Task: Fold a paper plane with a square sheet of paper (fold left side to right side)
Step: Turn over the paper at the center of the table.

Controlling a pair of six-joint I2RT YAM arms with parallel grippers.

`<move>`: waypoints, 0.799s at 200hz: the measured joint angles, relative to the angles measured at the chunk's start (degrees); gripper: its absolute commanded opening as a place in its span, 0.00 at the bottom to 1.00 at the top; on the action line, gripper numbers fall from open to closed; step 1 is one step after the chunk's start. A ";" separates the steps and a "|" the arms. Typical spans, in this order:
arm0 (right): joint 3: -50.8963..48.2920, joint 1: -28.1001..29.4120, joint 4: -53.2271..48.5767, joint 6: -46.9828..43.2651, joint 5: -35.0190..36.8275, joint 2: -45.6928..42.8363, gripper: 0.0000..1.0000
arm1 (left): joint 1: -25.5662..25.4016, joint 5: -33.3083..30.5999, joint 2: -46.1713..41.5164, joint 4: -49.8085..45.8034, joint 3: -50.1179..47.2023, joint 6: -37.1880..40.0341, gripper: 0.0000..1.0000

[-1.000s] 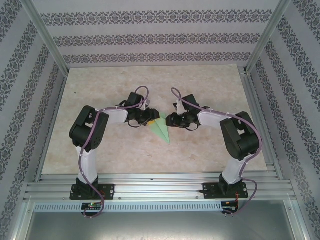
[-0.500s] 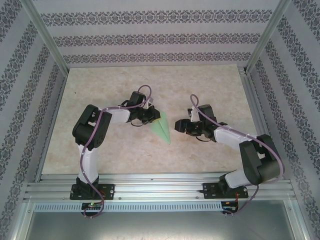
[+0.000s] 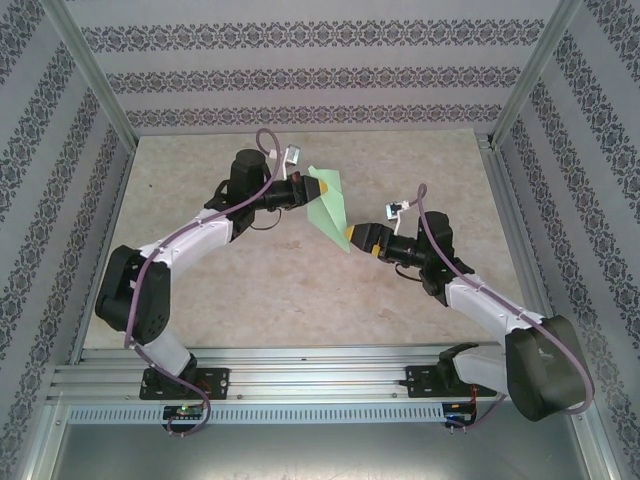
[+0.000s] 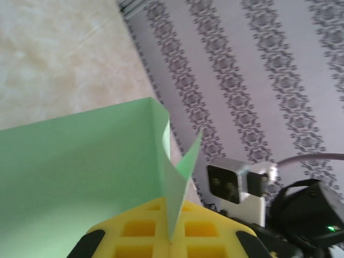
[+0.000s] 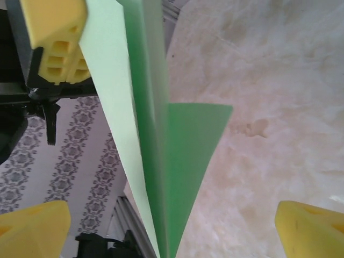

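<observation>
The square sheet of paper is folded into a narrow light green paper plane, held up above the table. My left gripper is shut on its wide tail end. In the left wrist view the yellow pads pinch the plane's centre fold, and a wing spreads left. My right gripper stands open at the plane's pointed nose. In the right wrist view its yellow fingertips stand far apart on either side of the plane, without touching it. The left gripper's pad shows at top left.
The beige marbled table lies under both arms. Patterned walls and aluminium posts close in the back and sides. An aluminium rail runs along the near edge by the arm bases.
The left gripper shut on the plane, lifted it off the table and carried it up and back. The right gripper let go, opened wide and now sits at the plane's nose.
</observation>
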 measured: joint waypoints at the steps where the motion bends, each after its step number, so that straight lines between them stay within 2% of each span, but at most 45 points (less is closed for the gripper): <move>1: 0.00 0.00 0.13 0.09 -0.04 0.00 0.98 | 0.00 0.09 -0.15 0.11 0.07 0.00 0.03; 30: 0.02 1.25 5.35 3.98 -2.36 0.50 0.97 | 0.00 1.25 -1.75 2.67 0.50 -1.16 0.02; 46: 0.42 2.80 7.13 5.38 -3.28 1.70 0.92 | 0.00 1.88 -1.77 3.54 0.50 -1.90 0.02; 110: 2.23 4.87 16.61 12.83 -5.38 7.28 0.41 | -0.02 3.45 -1.88 4.68 0.50 -3.50 0.02; 149: 2.23 4.83 19.37 14.56 -5.55 7.72 0.17 | -0.04 3.54 -1.88 4.66 0.50 -3.56 0.03; 160: 2.23 4.76 18.75 14.05 -5.53 7.63 0.11 | -0.04 3.54 -1.88 4.61 0.50 -3.54 0.06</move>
